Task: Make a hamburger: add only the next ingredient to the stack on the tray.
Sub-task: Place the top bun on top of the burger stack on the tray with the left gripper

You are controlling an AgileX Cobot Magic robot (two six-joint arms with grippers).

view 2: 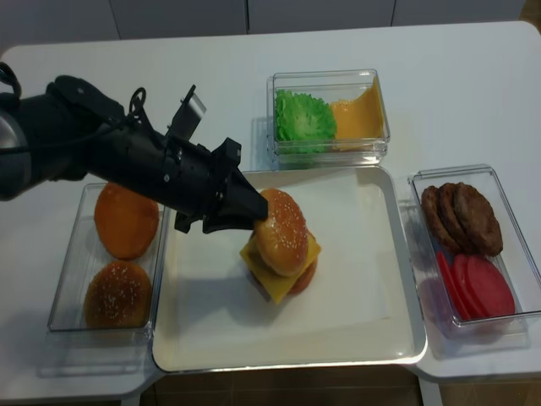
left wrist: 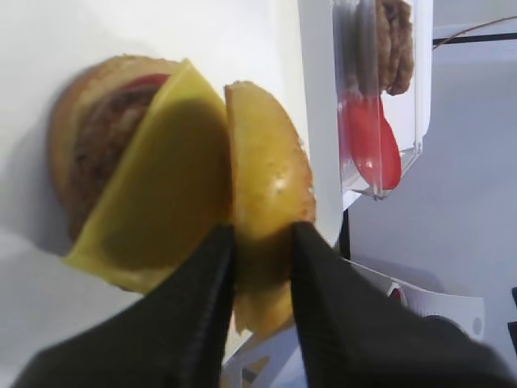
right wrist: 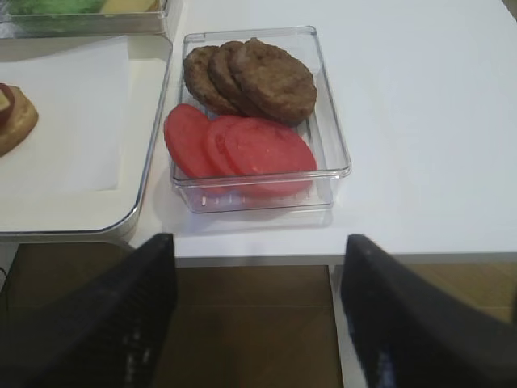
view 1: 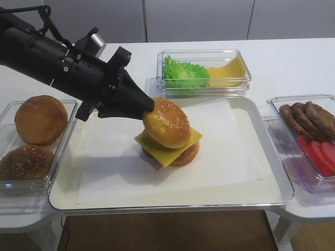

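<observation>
While overhead hides them, fingers (left wrist: 202,323) pinch bun top (left wrist: 271,194)

Three clear plastic boxes (view 2: 342,152) flanked one cream-white rectangular tray (view 2: 385,334). Two spare brown buns (view 2: 125,222), three brown patties (view 2: 461,216), perhaps three overlapping red tomato slices (view 2: 478,288), and one sesame-seeded golden bun top (view 2: 281,231) were visible.

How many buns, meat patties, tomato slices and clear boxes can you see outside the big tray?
Buns in the left box: 2, a smooth bun and a seeded bun
Loose patties: 3
Loose tomato slices: 3
Clear boxes: 3
Total: 11
</observation>
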